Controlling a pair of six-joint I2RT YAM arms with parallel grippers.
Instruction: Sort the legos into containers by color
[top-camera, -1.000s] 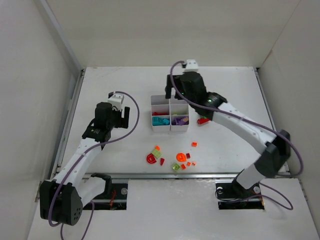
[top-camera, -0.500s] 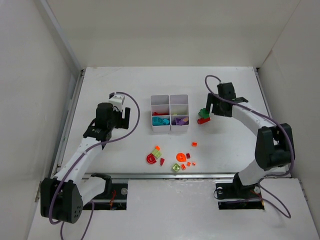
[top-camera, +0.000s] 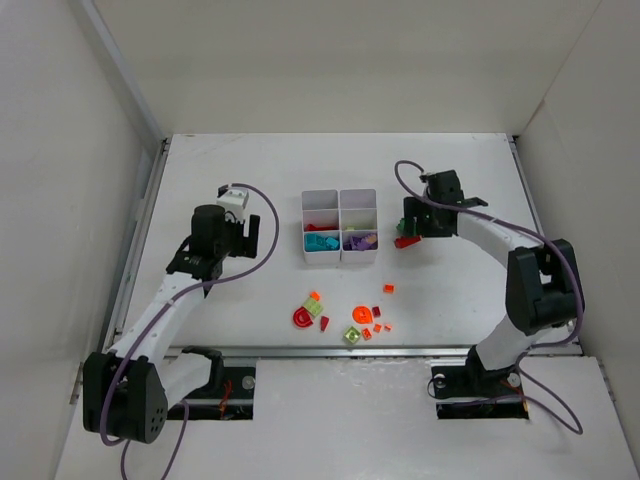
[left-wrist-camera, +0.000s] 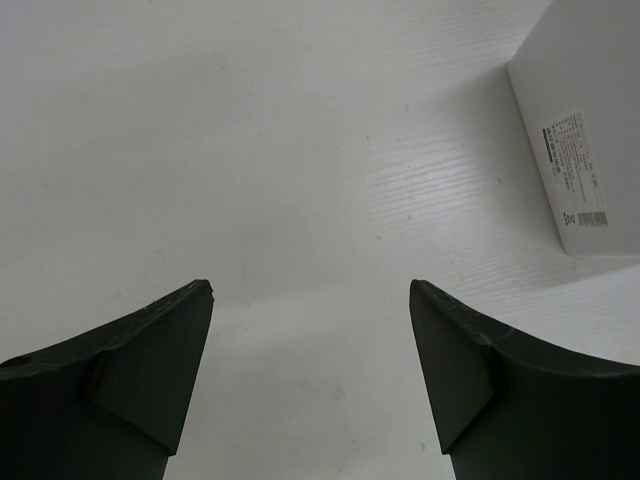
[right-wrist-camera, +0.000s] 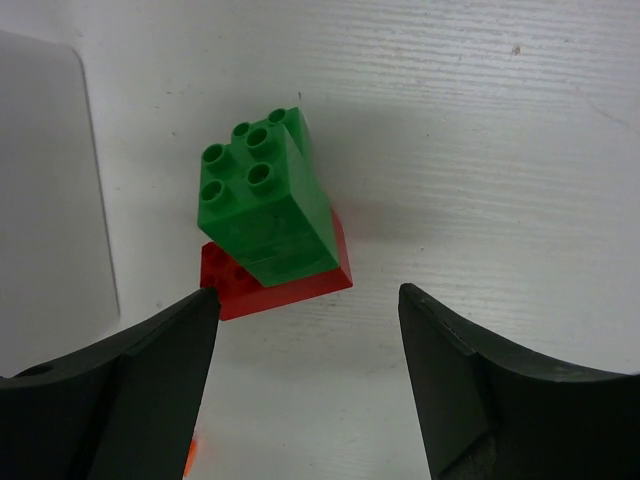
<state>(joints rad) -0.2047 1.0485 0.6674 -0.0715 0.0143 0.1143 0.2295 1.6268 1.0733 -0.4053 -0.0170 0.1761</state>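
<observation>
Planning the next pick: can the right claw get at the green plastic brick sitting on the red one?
Probably yes. The right claw hangs open right by the green plastic brick atop the flat red plastic brick, nothing between. The white plastic organiser stands close beside but apart.

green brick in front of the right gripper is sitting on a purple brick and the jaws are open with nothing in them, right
Not quite. The green brick sits on a red brick, not a purple one, as the right wrist view shows. The rest holds: the right gripper is open and holds nothing.
</observation>
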